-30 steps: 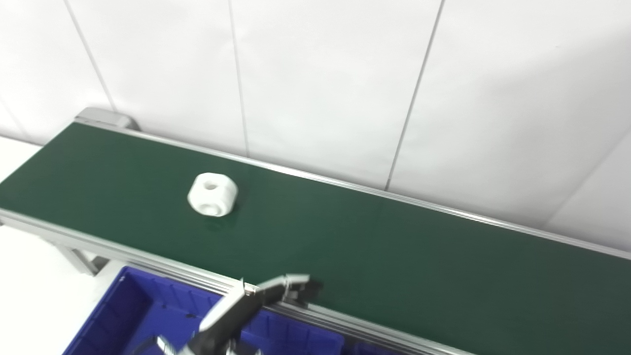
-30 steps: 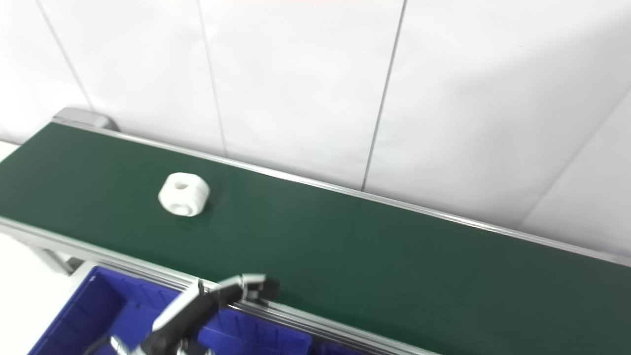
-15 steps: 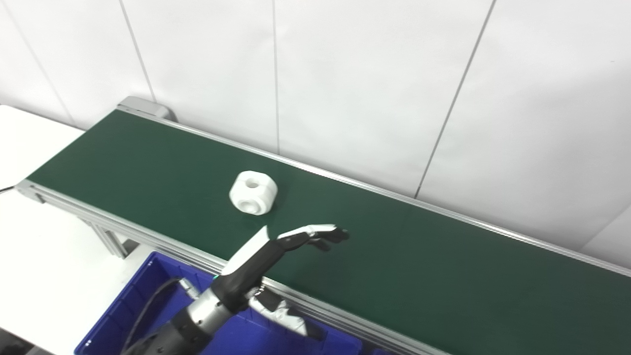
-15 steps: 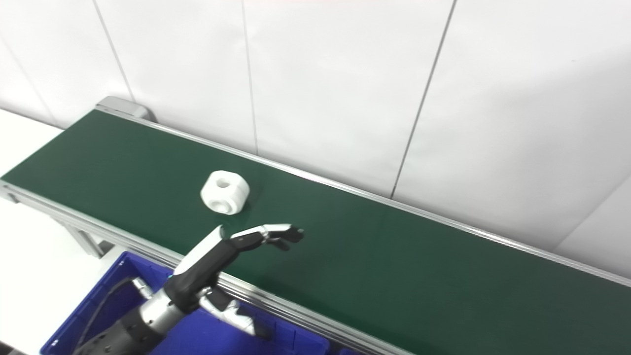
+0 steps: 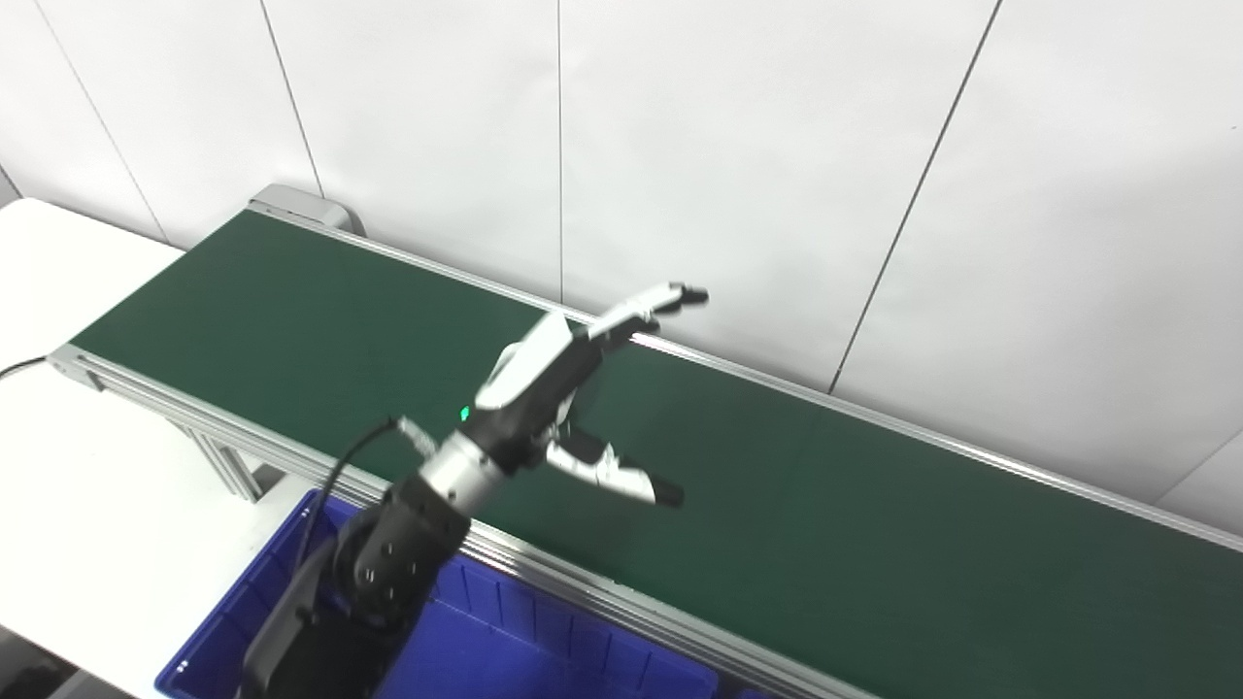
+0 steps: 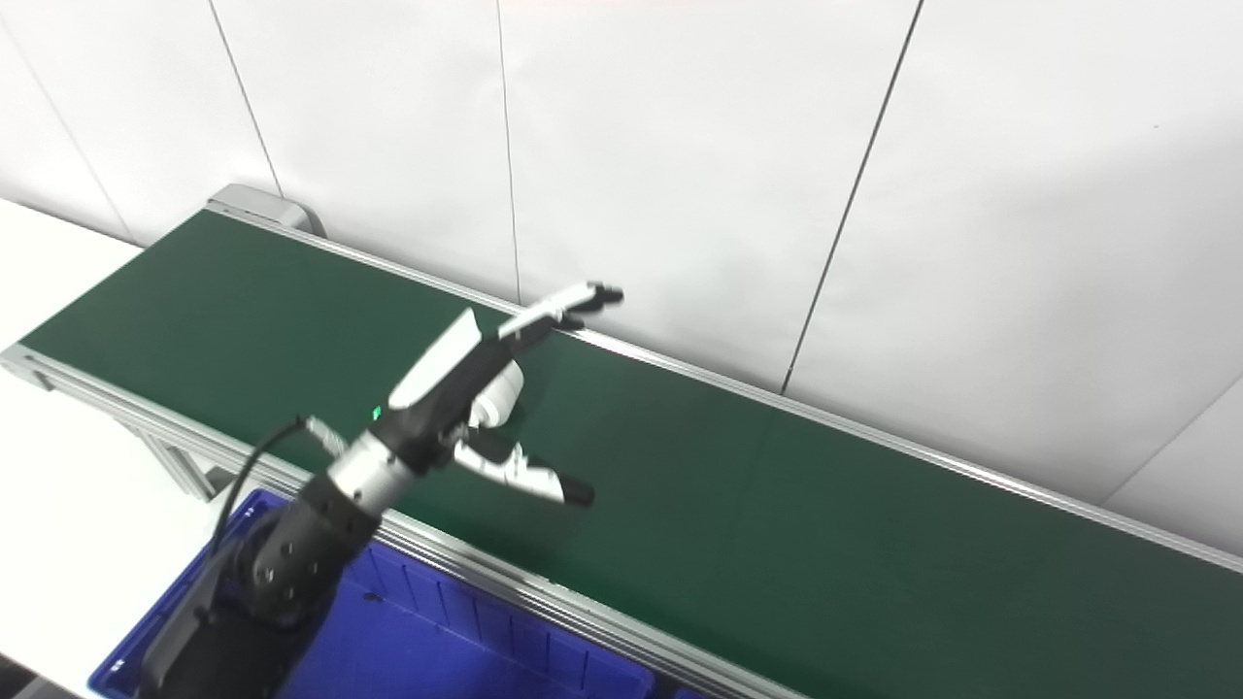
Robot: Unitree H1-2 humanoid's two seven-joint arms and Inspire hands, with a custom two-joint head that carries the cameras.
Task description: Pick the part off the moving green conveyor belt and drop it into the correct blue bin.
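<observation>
White part (image 6: 499,396) is the task's thing, and in the left eye view it is almost wholly hidden behind the left hand (image 5: 554,388), so its place there cannot be told beyond that. In that view the hand is seen raised over the middle of the green conveyor belt (image 5: 825,524), its fingers (image 5: 649,306) stretched out toward the far rail of the belt and its thumb (image 5: 612,476) spread wide toward the near rail; nothing is gripped. The forearm is seen rising from the lower left, across the near rail of the belt, above the blue bin (image 5: 544,650) that is set just beside that rail on the white surface (image 5: 87,466). In the right eye view a rounded white piece of the part is shown on the belt, between the outstretched fingers and the thumb, partly covered by the palm; whether it is touched by the hand cannot be told. The fingers are again seen apart and extended, with the tips over the far rail of the belt against the white panelled wall (image 6: 680,146). The right hand is shown in neither view.
</observation>
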